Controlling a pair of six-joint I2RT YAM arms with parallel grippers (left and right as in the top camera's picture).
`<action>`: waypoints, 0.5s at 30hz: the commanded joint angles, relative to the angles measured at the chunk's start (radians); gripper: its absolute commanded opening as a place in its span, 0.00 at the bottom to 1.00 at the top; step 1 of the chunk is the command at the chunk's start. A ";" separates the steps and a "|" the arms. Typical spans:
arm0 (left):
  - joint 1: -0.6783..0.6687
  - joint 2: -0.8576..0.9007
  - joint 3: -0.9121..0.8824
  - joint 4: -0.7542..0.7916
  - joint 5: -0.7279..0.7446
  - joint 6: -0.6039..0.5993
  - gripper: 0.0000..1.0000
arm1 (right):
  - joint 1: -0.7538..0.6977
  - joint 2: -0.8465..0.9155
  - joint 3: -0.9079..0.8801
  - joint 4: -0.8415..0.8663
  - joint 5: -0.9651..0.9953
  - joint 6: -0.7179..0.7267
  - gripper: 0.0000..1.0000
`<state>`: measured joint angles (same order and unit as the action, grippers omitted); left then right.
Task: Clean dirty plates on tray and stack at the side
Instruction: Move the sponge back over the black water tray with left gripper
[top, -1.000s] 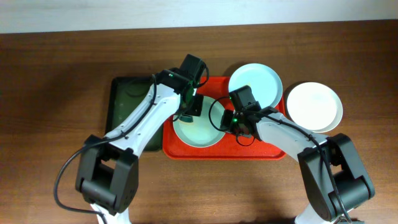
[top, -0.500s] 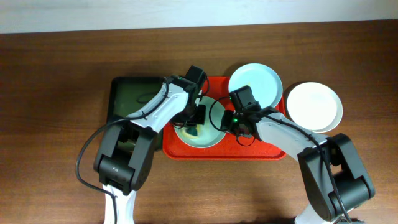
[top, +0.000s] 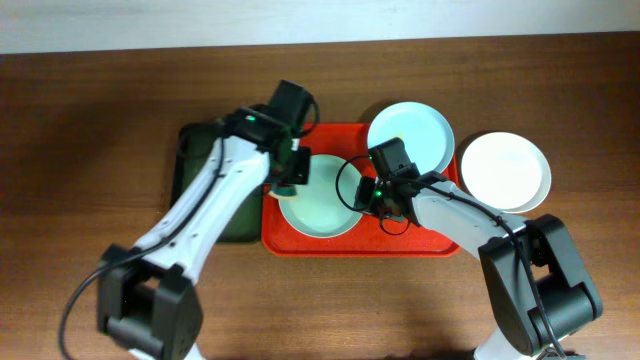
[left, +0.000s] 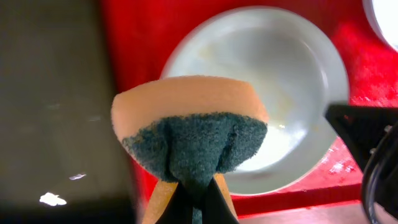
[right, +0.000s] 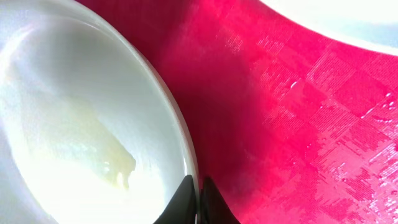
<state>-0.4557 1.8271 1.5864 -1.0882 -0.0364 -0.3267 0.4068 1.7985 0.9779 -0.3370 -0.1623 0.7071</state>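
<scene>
A pale mint green plate (top: 322, 208) lies on the red tray (top: 420, 235), with a yellow smear (right: 109, 158) inside it. My right gripper (top: 363, 196) is shut on the plate's right rim (right: 186, 155); the fingertips (right: 200, 196) pinch it. My left gripper (top: 291, 172) is shut on a yellow sponge with a green scouring face (left: 189, 134). It hangs over the plate's left edge (left: 180, 62), near the tray's left rim. A pale blue plate (top: 410, 135) overlaps the tray's back right corner. A white plate (top: 505, 170) rests on the table right of the tray.
A dark green tray (top: 200, 170) lies against the red tray's left side, partly under my left arm. Brown tabletop surrounds both trays. A pale wall strip runs along the far edge.
Half a second ago the left gripper held the sponge over the mint plate's middle. It has since drawn back to the left, to the plate's edge. The right gripper has stayed put.
</scene>
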 joint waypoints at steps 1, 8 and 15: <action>0.129 -0.108 0.014 -0.032 -0.111 -0.026 0.00 | 0.005 0.008 -0.008 -0.006 -0.002 0.004 0.06; 0.413 -0.122 -0.063 -0.057 -0.110 -0.025 0.00 | 0.005 0.008 -0.008 -0.006 -0.002 0.005 0.06; 0.431 -0.122 -0.408 0.280 -0.061 0.018 0.00 | 0.005 0.008 -0.008 -0.007 -0.002 0.005 0.06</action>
<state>-0.0257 1.7203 1.2793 -0.8730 -0.1280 -0.3397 0.4068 1.7985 0.9775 -0.3412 -0.1623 0.7074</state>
